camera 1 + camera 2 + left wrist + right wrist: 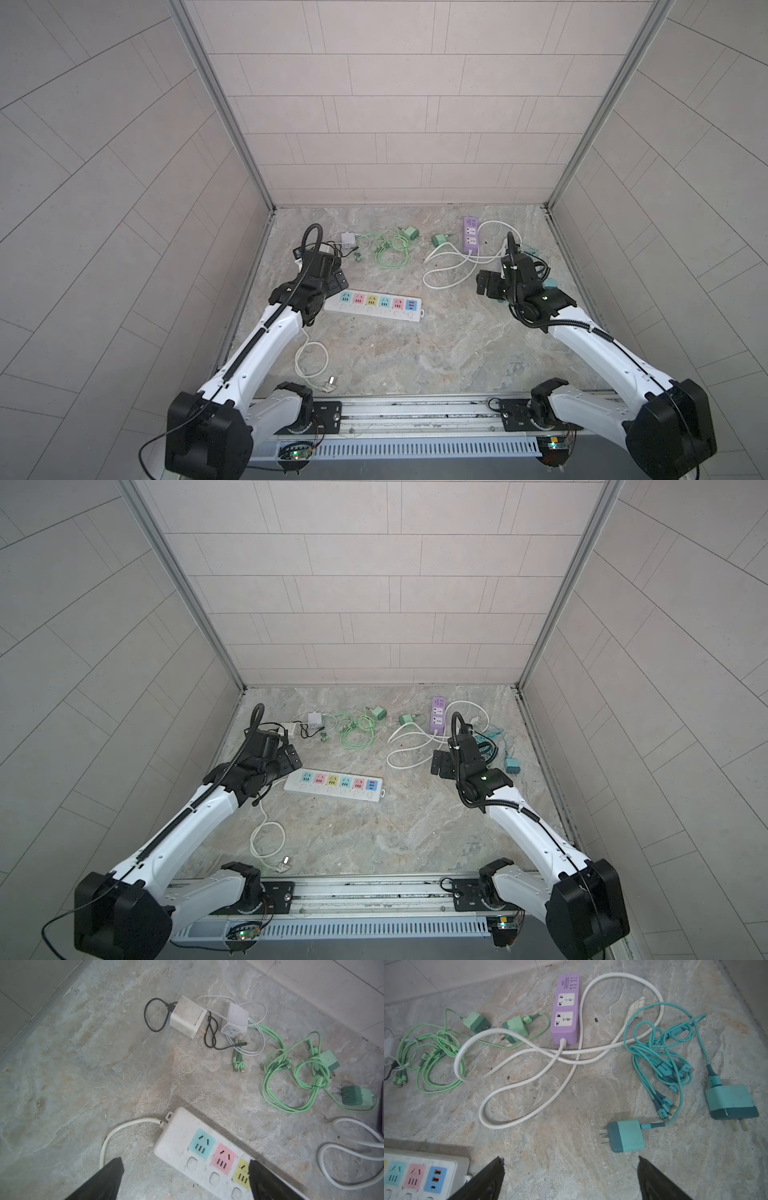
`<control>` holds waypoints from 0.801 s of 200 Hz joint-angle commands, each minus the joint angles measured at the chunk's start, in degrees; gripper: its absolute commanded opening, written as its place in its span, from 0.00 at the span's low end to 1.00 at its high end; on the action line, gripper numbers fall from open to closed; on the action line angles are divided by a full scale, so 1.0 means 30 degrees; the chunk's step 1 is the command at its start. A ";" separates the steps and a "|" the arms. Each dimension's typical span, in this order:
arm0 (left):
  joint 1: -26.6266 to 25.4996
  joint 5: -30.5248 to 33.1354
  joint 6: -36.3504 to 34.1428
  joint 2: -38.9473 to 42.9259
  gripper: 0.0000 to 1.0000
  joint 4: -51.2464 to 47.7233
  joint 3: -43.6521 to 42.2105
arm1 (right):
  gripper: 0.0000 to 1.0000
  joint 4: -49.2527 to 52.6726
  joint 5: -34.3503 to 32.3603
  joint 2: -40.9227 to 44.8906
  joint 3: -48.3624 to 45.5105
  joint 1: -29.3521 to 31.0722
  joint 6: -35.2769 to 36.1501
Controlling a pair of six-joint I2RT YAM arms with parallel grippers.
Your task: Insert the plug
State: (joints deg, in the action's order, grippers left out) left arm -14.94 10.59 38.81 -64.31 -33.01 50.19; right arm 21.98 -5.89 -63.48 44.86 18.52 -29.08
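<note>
Approach step, nothing gripped yet: left gripper (pixel 186 1160) and right gripper (pixel 571 1159) are both held with jaws wide, teal plug (pixel 626 1136) is left lying flat near the right gripper, apart from the strip (pixel 372 305); next, the plug likely must be straddled, pinched and its prongs turned toward a socket.

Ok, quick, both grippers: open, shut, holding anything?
Left gripper: open, holding nothing.
Right gripper: open, holding nothing.
</note>
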 commanded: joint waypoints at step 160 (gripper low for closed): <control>-0.0195 -0.0048 -0.0694 -0.7557 1.00 -0.3291 0.3328 | 0.99 0.2439 0.1953 -0.2249 0.0406 0.0622 -0.0421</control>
State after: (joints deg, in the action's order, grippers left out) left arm -15.77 7.20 37.08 -83.24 -40.88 55.88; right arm 27.77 -1.45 -69.82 46.37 20.16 -31.44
